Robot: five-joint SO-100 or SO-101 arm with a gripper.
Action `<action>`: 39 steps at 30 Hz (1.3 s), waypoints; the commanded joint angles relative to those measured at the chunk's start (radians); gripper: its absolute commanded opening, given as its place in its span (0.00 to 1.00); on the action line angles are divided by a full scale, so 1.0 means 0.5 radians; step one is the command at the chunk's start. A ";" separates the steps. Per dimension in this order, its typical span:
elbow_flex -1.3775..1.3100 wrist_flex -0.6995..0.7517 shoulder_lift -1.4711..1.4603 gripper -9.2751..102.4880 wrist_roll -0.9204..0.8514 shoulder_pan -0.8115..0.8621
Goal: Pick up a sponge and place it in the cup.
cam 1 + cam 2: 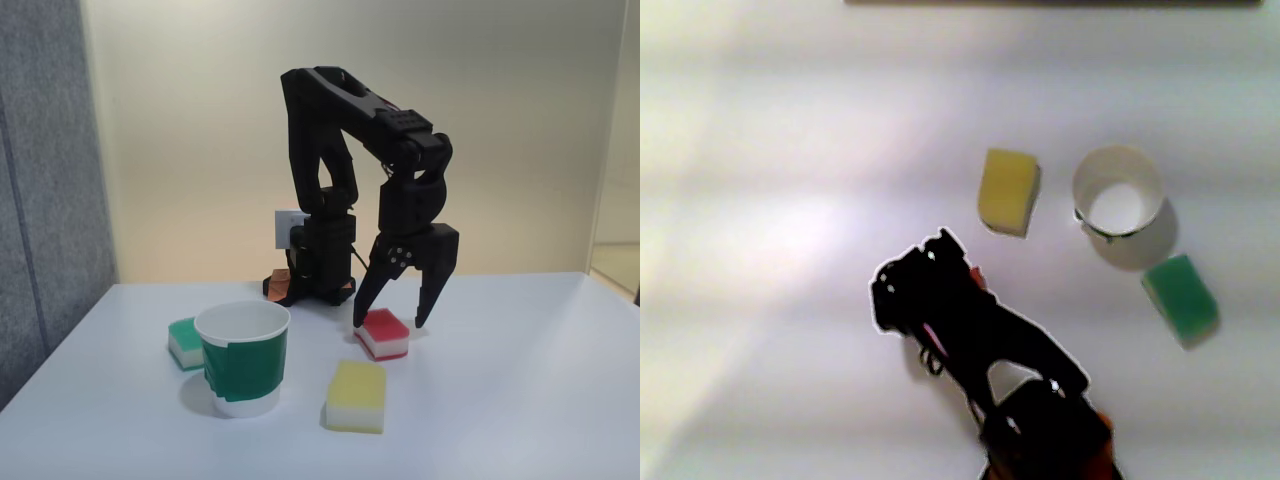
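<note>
A white table (520, 400) is standing against a pale cream wall (200, 120), with a grey panel (40, 150) running down the left edge of the fixed view.

Going left to right in that view, a green sponge (183, 342) is lying just behind the left side of the cup (243, 357), partly hidden by it. The cup is sitting upright, its mouth facing up. A yellow sponge (357, 396) is lying to the right of the cup and nearer the camera. Behind it, the sponge (381, 333) is resting flat on the table, red layer up. The black arm (330, 160) is reaching forward and down from its base at the back, and the gripper (391, 322) is hanging with its fingers spread wide, one tip at each side of the sponge; whether they are touching it is hard to tell.

In the other view, looking down, the gripper (910, 290) is showing as a dark shape over the table, a sliver of red peeking out beside it. The yellow sponge (1008, 190) is lying above it, then the cup (1118, 190), then the green sponge (1181, 298) at the right.
</note>
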 commanded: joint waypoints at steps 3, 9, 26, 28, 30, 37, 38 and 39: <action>0.080 0.015 0.037 0.32 -0.012 0.003; 0.147 0.074 0.138 0.08 0.034 0.046; -0.199 0.515 1.083 0.08 0.721 0.577; -0.301 0.518 1.098 0.08 0.721 0.718; -0.426 0.543 1.083 0.08 0.721 0.844; -0.785 0.503 0.893 0.08 0.703 1.310; -0.834 0.500 0.850 0.08 0.690 1.365; -0.884 0.494 0.810 0.08 0.684 1.414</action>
